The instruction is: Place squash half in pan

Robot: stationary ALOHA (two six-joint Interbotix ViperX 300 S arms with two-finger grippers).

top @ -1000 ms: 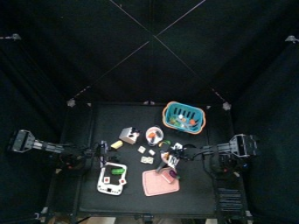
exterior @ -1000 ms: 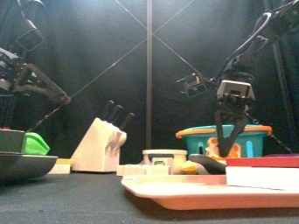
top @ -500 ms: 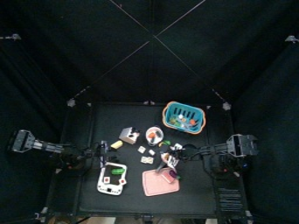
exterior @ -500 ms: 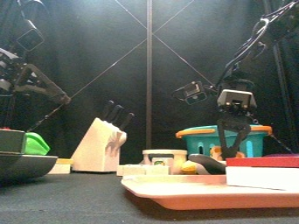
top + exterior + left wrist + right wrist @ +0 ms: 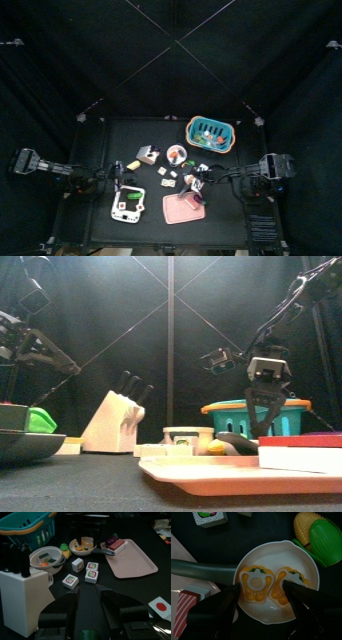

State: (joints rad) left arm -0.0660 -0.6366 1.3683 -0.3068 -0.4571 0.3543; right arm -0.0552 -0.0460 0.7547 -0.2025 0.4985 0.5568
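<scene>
Squash halves are your concern, but take the scene from the big things down. The table (image 5: pixel 100 140) is crowded, so the pink tray (image 5: pixel 178 208) lies at the front and the teal basket (image 5: pixel 210 130) sits well back, leaving the pan (image 5: pixel 271 554) reachable between them. Your left gripper (image 5: pixel 88 604) rests at the table's left with its jaws parted, holding nothing. Your right gripper (image 5: pixel 261 604) hangs directly over the pan, jaws spread wide and empty – a stance that suggests a release. The front view shows you only those spread jaws pointing down in front of the basket; the pan's contents are hidden there. The right wrist view settles it – two squash halves (image 5: pixel 255 584) lie side by side, cut faces up, inside the pan, with corn (image 5: pixel 308 524) just outside its rim.
</scene>
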